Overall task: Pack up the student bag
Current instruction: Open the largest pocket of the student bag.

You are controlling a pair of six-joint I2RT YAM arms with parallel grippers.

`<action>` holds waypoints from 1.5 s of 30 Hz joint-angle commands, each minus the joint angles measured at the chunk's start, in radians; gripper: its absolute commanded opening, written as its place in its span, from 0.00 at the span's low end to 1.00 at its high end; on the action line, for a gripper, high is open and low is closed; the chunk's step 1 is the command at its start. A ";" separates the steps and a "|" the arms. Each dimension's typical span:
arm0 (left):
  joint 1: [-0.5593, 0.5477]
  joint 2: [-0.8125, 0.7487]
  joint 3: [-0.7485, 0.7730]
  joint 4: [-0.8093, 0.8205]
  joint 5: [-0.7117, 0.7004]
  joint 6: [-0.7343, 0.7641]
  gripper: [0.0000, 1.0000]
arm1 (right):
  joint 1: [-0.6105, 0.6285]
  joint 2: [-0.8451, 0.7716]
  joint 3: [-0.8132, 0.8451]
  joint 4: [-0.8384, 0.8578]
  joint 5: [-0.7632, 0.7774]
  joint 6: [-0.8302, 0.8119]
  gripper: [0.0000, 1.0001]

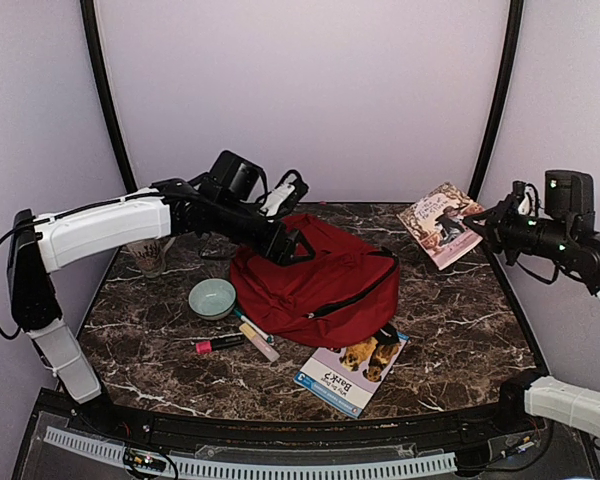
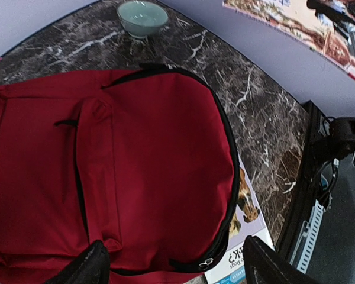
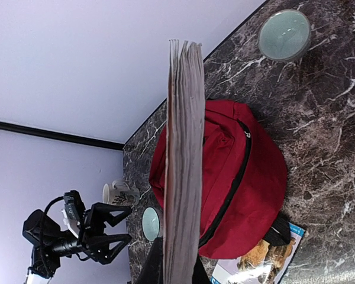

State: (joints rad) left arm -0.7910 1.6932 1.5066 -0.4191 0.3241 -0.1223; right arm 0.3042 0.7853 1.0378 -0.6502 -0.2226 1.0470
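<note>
The student bag (image 1: 320, 285), a big soft dark-red cloth backpack, is lying flat in the middle of the dark marble desk (image 1: 460, 320) with its front pocket facing up. Its near edge is lying over a thin paper book with dogs on the cover (image 1: 352, 368).

The left gripper (image 2: 174, 269) is hanging just above the bag. Its two fingers (image 2: 89, 266) are standing wide apart and are holding nothing. The right gripper (image 3: 176, 263) is squeezing tight on a thin picture book (image 3: 183, 136) and is holding it up in the air at the right side of the desk, well apart from the bag.

The bag is looking floppy and light, and I am guessing it is nearly empty because it is lying so flat. It is not going to break, and the cloth is not looking slippery. It is likely going to sag and fold when something is pulling on it.

The black zip (image 2: 232, 171) running round the top is looking closed, so the book is probably not going in yet. The best spot to be pinching is the little metal zip pull (image 2: 207, 262), just beside the left gripper. A fold of cloth next to the zip is another good spot for holding the bag open.
</note>
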 commanded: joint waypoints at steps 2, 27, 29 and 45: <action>-0.042 0.053 0.042 -0.087 0.103 0.081 0.79 | -0.002 -0.048 -0.001 -0.052 0.072 0.060 0.00; -0.240 0.343 0.392 -0.227 -0.237 0.080 0.70 | -0.003 -0.149 -0.057 -0.159 0.135 0.137 0.00; -0.240 0.386 0.469 -0.263 -0.253 0.090 0.69 | -0.002 -0.154 -0.059 -0.162 0.131 0.136 0.00; -0.222 0.590 0.704 -0.340 -0.219 0.058 0.54 | -0.003 -0.206 -0.010 -0.263 0.180 0.128 0.00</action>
State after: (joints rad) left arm -1.0256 2.2887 2.1601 -0.7349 0.0963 -0.0460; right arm 0.3042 0.5900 0.9890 -0.9104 -0.0711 1.1801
